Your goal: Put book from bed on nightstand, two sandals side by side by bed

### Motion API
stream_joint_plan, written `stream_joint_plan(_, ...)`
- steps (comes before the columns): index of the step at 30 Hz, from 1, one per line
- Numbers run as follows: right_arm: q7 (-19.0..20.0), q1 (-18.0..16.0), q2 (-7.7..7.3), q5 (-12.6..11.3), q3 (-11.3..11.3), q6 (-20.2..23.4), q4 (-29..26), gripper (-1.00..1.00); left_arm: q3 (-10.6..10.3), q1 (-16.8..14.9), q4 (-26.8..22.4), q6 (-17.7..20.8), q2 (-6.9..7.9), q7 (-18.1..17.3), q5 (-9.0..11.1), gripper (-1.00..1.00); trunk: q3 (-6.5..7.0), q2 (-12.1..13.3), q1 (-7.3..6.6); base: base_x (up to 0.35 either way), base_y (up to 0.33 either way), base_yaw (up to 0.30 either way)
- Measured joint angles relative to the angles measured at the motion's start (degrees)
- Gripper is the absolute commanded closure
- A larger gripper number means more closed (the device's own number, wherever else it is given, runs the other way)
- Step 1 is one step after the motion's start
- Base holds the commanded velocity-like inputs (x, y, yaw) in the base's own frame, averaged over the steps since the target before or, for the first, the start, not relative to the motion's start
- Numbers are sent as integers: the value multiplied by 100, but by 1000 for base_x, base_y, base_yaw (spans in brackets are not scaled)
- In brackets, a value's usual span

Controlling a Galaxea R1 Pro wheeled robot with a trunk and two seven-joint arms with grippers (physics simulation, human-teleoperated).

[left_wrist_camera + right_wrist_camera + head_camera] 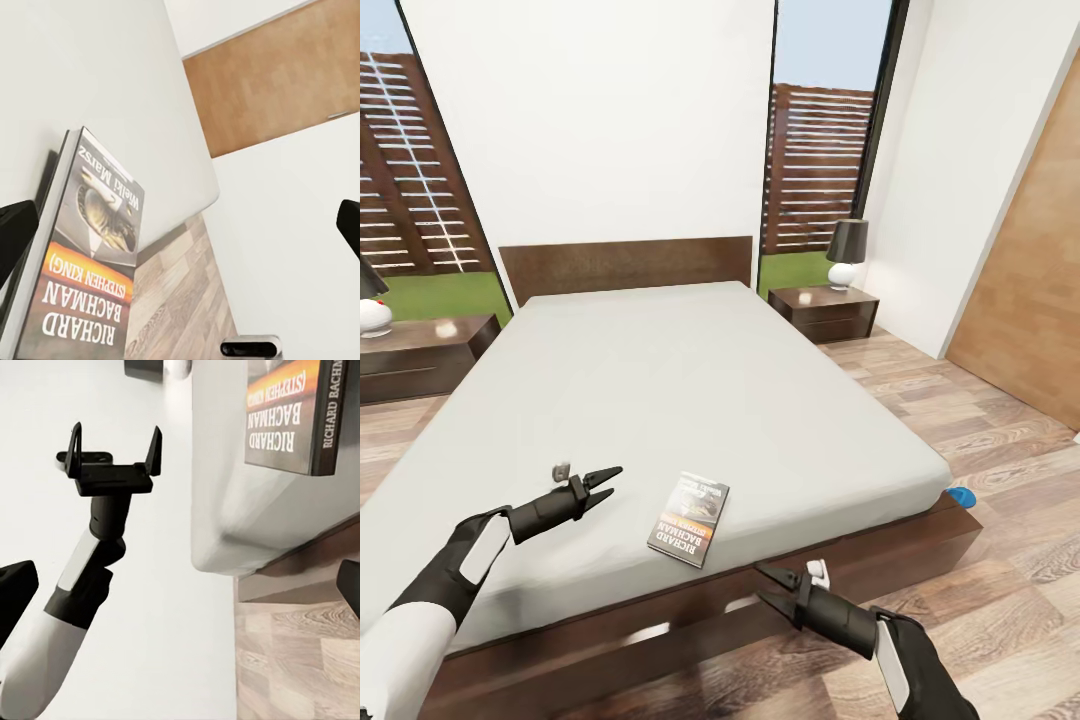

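Where the head view looks down over the bed (660,380), the left arm is seen stretched forward from the lower left, its left gripper (607,482) held just above the mattress with the jaws parted and nothing between them. The right arm is raised from the lower right, and the right gripper (772,587) is held apart and empty over the bed's dark wooden frame. The book (689,520) is laid flat on the mattress near the foot edge, between the two grippers, its long axis running roughly toward the headboard and slightly tilted, its lettering turned upside down to the robot. A blue sandal (961,495) is glimpsed on the floor by the bed's right foot corner; a nightstand (825,312) with a lamp is placed beside the headboard.

From the left wrist view, the book (86,262) is seen close ahead, flat on the mattress, between dark fingertips (15,229) spread wide.

From the right wrist view, the book (289,412) is seen lying by the mattress edge, with the left gripper (114,454) open beyond it.
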Motion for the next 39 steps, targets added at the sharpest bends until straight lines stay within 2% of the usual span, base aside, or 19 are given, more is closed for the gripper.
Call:
stream_joint_plan(19, -25, -9, -1, -43, 14, -11, 5, -100, -2, 0, 1, 0, -36, 37, 0, -100, 0, 0, 0, 0, 0, 0)
stream_joint_plan(29, -25, -4, 3, -38, 10, -45, 1, -100, -3, 0, 0, 1, -44, 192, 1, -100, 0, 0, 0, 0, 0, 0)
stream_joint_plan(33, -25, -5, 5, -39, 12, -46, 1, -100, -3, 0, 1, -1, -102, 199, 1, -100, 0, 0, 0, 0, 0, 0)
stream_joint_plan(39, -25, -4, 4, -37, 15, -47, 1, -100, -3, 0, 0, 0, -118, 203, -1, -100, -107, -239, 131, 0, 0, 0)
